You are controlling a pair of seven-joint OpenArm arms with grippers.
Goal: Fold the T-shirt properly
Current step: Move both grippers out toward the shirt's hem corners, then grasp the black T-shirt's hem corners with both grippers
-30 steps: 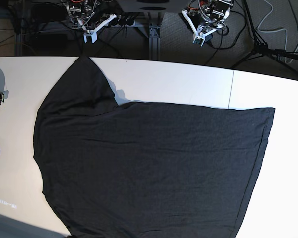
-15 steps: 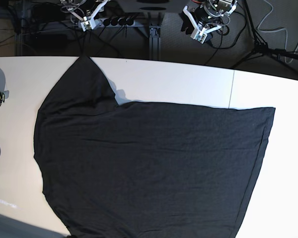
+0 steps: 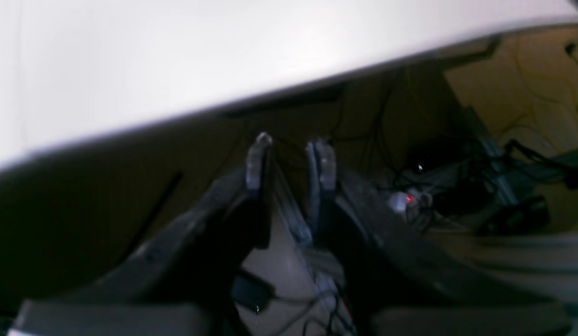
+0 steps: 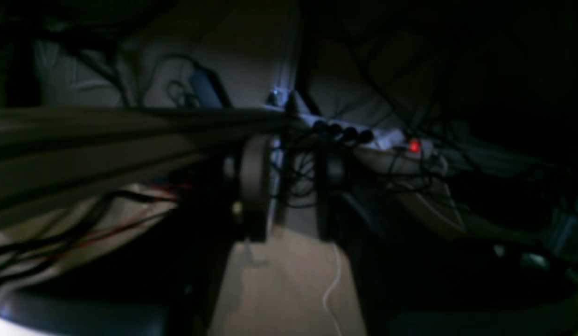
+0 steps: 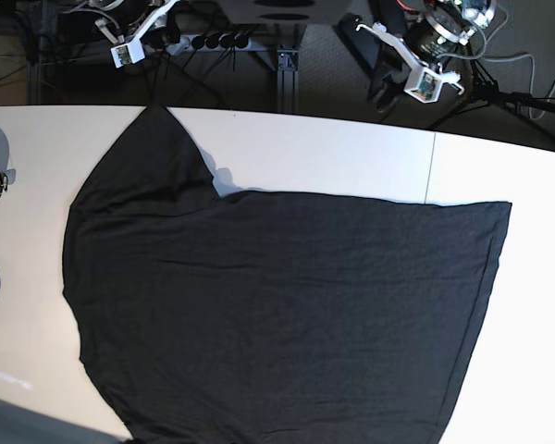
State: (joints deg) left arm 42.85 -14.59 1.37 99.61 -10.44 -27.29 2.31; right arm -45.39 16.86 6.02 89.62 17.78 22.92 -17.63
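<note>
The T-shirt [image 5: 277, 314] is spread flat across the table [image 5: 351, 153]; the left gripper [image 3: 289, 161] at one o'clock and right gripper [image 4: 289, 186] at eleven are parted slightly, empty. Fabric could be bunched if one layer is pinched

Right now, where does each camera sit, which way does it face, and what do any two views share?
Base: overhead, looking down at the shirt on the table; both tools, left and right, show at the top.
Left wrist: on the left arm, facing along its open tool at the table's edge and floor cables.
Right wrist: on the right arm, dark; open tool faces a power strip.
Base and left wrist share the table.
</note>
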